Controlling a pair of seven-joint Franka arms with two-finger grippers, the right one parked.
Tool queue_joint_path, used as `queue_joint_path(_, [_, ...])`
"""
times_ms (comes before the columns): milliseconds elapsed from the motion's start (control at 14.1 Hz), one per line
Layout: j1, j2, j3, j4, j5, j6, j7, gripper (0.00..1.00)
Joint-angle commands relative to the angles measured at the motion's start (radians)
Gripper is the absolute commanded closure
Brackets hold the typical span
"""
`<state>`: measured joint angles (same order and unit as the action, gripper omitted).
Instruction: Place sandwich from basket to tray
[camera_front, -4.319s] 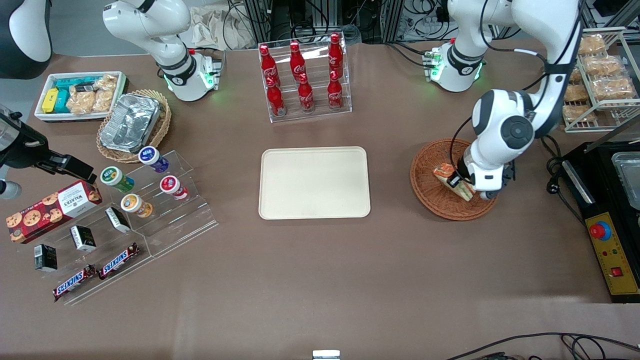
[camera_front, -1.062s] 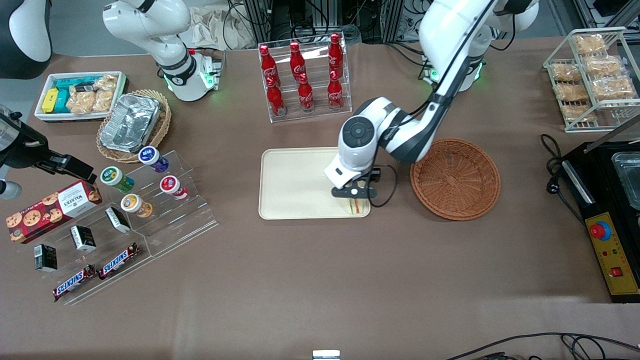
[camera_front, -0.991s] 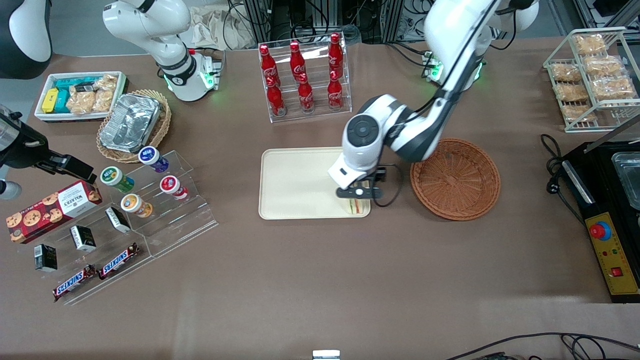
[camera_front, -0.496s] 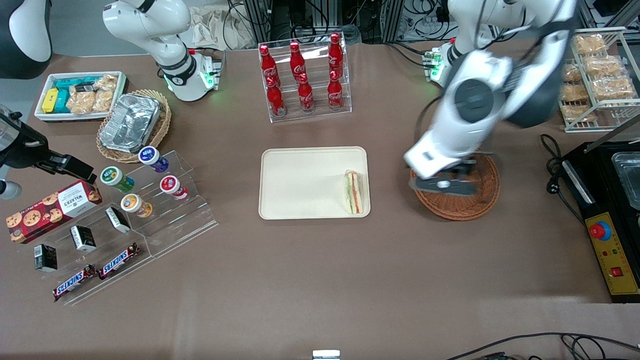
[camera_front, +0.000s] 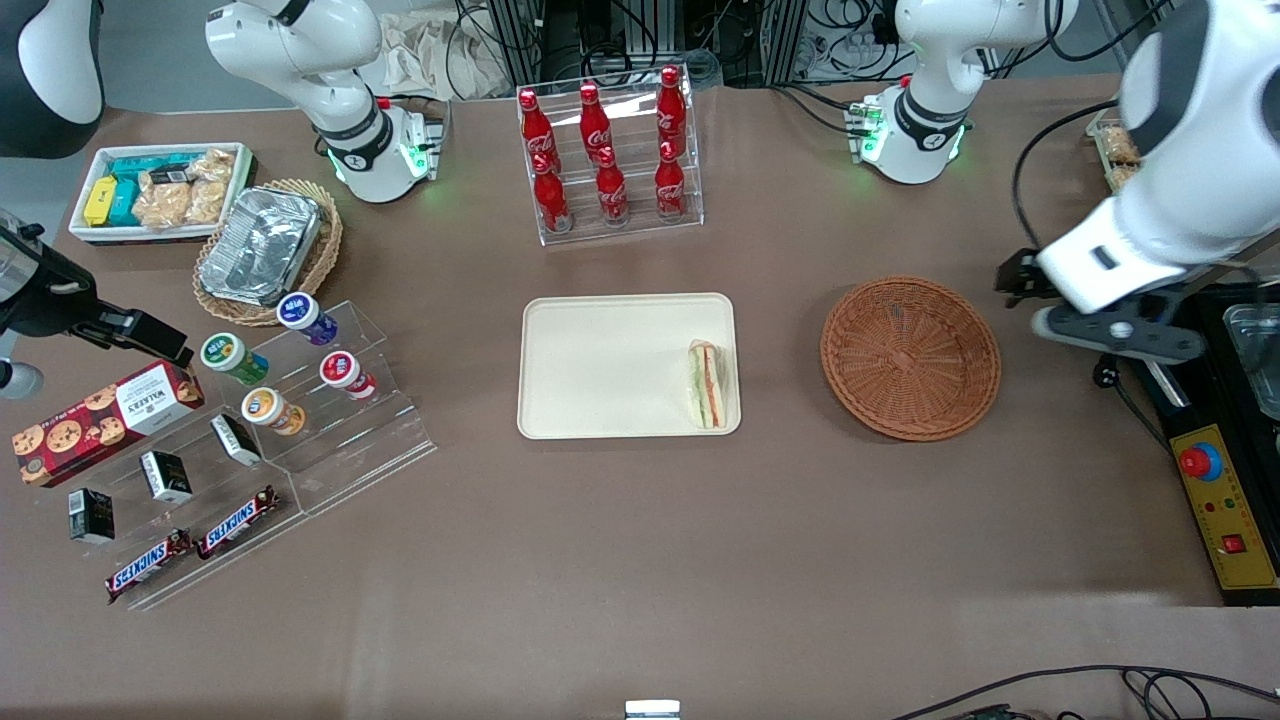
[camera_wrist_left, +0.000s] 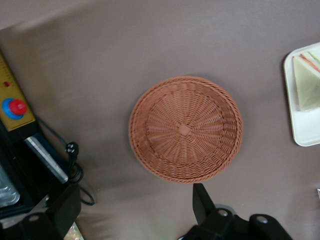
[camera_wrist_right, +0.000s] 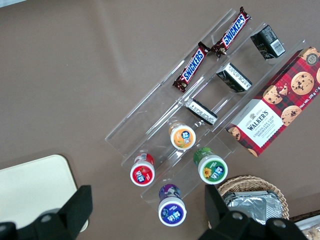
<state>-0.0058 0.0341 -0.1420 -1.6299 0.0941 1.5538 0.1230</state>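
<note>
The sandwich (camera_front: 707, 385) stands filling side up on the tray (camera_front: 600, 365), at its 3 o'clock edge; the basket (camera_front: 910, 357) holds nothing. The gripper (camera_wrist_left: 135, 210), fingers spread and empty, hangs toward the working arm's end. Soft and light, the sandwich likely suits a gentle pinch across its bread faces.

One sandwich (camera_front: 708, 385), one tray (camera_front: 600, 365), two baskets (camera_front: 909, 357) (camera_front: 325, 250), six cola bottles (camera_front: 609, 150), two Snickers bars (camera_front: 192, 544), two grippers (camera_front: 1115, 335).
</note>
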Motion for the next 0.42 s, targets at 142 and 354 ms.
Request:
queue_joint_path(142, [0.026,0.009,-0.010,0.082,-0.013,-0.041,-0.124,0.01])
queue_joint_path(354, [0.026,0.009,-0.015,0.082,-0.011,-0.040,-0.197,0.01])
